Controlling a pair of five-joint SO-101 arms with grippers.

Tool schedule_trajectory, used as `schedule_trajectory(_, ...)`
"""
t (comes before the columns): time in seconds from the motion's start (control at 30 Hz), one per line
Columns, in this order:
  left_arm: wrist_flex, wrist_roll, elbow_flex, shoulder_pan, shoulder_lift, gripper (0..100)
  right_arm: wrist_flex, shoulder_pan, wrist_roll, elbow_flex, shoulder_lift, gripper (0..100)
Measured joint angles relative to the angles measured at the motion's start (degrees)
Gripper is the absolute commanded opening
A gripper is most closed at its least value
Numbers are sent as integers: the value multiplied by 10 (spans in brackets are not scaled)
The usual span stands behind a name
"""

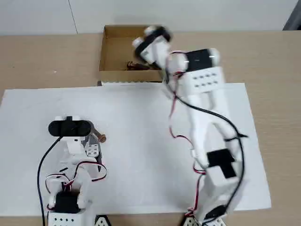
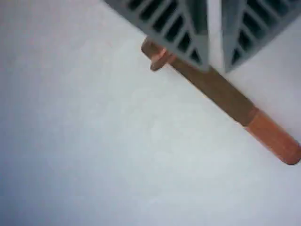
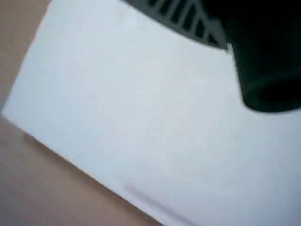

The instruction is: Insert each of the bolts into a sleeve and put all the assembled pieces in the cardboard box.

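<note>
High view: the right end effector (image 1: 151,40) is held over the brown cardboard box (image 1: 107,52), probably for a drop; its grip cannot be told.

Left wrist view: a brown sleeve with copper-coloured bolt (image 2: 221,94) is seen at the left end effector (image 2: 214,66), above the white paper sheet (image 2: 94,141); whether it is clamped cannot be told.

Right wrist view: the sheet's edge is shown against the wooden counter (image 3: 42,188).

We find the cardboard box (image 1: 109,49) behind the paper sheet (image 1: 141,136), with assembled pieces (image 1: 136,66) inside it. A bolt (image 1: 99,138) lies on the sheet's left part, under the left gripper (image 2: 215,63).
</note>
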Motion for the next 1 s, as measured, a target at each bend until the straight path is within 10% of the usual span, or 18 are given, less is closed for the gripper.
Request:
schedule_trajectory(0.33,0,0,0,0,0,6,5,82,-135,258,-259,4)
schedule_trajectory(1.0,84,-66,-230,-85,115,6,-3,354,-149,643,-609,4)
